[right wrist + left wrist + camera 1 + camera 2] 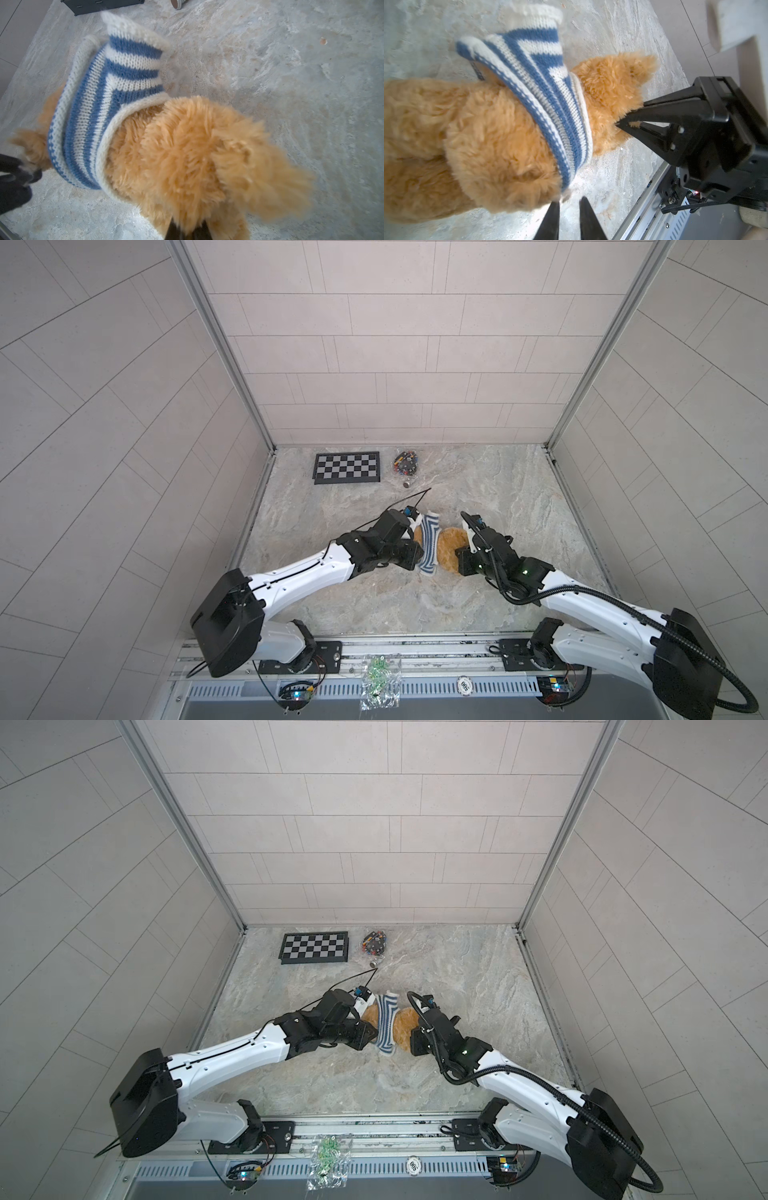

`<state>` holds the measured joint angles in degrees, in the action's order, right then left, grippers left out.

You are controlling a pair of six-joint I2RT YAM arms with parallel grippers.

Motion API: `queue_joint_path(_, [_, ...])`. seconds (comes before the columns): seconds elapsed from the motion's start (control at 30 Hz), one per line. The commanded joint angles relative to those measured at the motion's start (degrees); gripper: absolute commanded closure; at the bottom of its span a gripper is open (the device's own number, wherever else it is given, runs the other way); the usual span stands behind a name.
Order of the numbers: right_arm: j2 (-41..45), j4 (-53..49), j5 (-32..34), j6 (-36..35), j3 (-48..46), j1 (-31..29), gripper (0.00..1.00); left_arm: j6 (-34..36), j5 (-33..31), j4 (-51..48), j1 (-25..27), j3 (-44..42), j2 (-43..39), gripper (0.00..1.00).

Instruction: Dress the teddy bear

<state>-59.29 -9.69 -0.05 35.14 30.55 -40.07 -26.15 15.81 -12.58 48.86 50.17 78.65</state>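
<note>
— Where is the bear [451, 549] found?

— It is laid about the middle of the table [498, 489], well apart from every edge and lengthwise between the two arms. In both top views the bear [403, 1029] is partly covered by the wrists.

— How is the shirt [430, 545] placed?

— It is bunched as a band around the bear's middle, and bare fur is shown on either side of it. One striped sleeve [135, 54] is stuck out toward the far edge.

— What is seen of the right gripper [623, 124]?

— It is closed on the bear at the end nearer the right edge. In the left wrist view a tuft of fur is pinched between its tips.

— And the left gripper [570, 200]?

— Its fingers [550, 222] are parted only narrowly and nothing is held. Bare table is seen through the gap. The tips are placed just beside the shirt and the bear's other end.

— Is anything else noted?

— A board [347, 467] and a bag [405, 462] are set side by side along the far edge, well apart from the bear.
</note>
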Motion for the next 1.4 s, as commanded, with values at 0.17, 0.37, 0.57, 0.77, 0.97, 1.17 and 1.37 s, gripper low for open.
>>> queue_joint_path(0.17, [0.92, 0.49, 0.88, 0.74, 0.66, 0.0, 1.0, -0.74, -6.24, -3.01, 0.8, 7.66, 7.62, 0.78])
queue_joint_path(0.37, [2.02, -0.14, 1.39, 0.29, 0.39, -0.09, 1.0, 0.27, -10.67, -5.41, 0.82, 11.75, 10.18, 0.81])
queue_joint_path(0.57, [2.95, -0.09, 2.0, 0.19, -0.31, 0.0, 1.0, 1.88, -14.7, -7.02, 0.8, 10.91, 8.41, 0.87])
queue_joint_path(0.77, [1.3, 1.24, 0.77, 0.19, 0.18, 0.0, 1.0, 2.51, -12.18, -6.16, 0.81, 12.02, 10.57, 0.71])
queue_joint_path(0.97, [1.43, 1.16, 0.9, 0.14, 0.3, 0.0, 1.0, 2.55, -11.28, -5.6, 0.8, 13.28, 12.06, 0.8])
queue_joint_path(1.17, [2.44, -0.09, 1.44, 0.02, 0.28, 0.25, 1.0, 3.43, -13.02, -7.37, 0.05, 11.91, 10.1, 1.0])
queue_joint_path(1.37, [5.18, -3.54, 1.41, -1.27, -0.05, 2.04, 1.0, 4.11, -11.4, -7.56, -4.05, 5.42, 4.13, 1.0])
